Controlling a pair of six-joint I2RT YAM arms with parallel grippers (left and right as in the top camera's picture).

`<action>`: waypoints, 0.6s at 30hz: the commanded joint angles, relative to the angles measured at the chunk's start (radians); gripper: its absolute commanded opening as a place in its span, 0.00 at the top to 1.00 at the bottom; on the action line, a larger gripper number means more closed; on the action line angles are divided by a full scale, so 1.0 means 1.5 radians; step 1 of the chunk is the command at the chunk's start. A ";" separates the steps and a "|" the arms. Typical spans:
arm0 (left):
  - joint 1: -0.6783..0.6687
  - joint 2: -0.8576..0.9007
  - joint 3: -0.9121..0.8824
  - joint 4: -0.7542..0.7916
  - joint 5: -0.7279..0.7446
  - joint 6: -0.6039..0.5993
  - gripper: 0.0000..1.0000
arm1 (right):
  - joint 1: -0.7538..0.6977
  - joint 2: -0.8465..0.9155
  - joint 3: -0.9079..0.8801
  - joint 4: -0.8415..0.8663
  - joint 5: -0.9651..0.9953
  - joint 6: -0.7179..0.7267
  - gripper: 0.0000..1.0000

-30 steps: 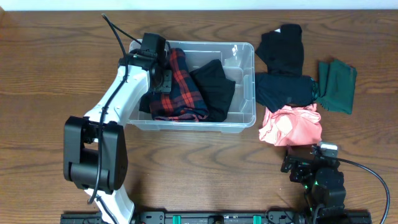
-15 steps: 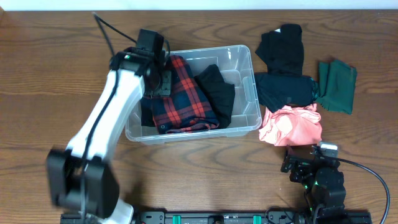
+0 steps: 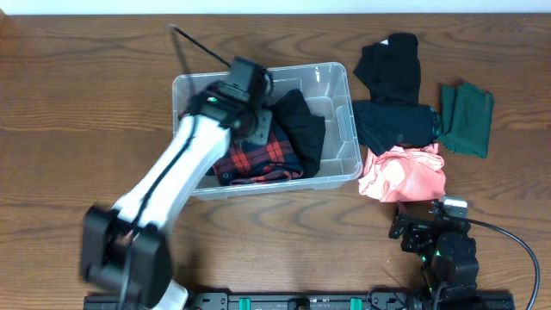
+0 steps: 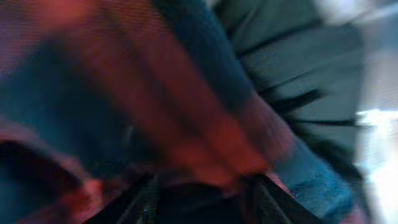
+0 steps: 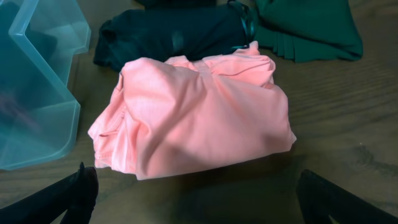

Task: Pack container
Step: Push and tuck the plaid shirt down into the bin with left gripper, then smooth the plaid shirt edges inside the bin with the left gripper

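Overhead: container point(image 3: 337, 83) around left gripper point(image 3: 256, 127), plaid cloth point(image 3: 258, 162) beneath.

Right gripper point(image 5: 196, 186) spread; left gripper point(image 3: 254, 119) unclear.

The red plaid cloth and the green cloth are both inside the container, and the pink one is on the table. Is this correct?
Not quite: the green cloth lies on the table, not inside the container. The red plaid cloth is inside, and the pink one is on the table. The overhead view shows this.
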 commanded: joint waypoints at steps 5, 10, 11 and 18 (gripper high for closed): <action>0.001 0.153 -0.021 -0.016 0.000 0.035 0.47 | -0.004 -0.004 -0.003 -0.001 0.002 0.009 0.01; 0.004 0.125 0.030 -0.092 -0.005 0.054 0.47 | -0.004 -0.004 -0.003 -0.001 0.002 0.009 0.01; 0.004 0.110 0.054 -0.120 -0.005 0.054 0.47 | -0.004 -0.004 -0.003 -0.001 0.002 0.009 0.01; 0.002 -0.027 0.170 -0.211 0.034 0.043 0.43 | -0.004 -0.004 -0.003 -0.001 0.002 0.009 0.01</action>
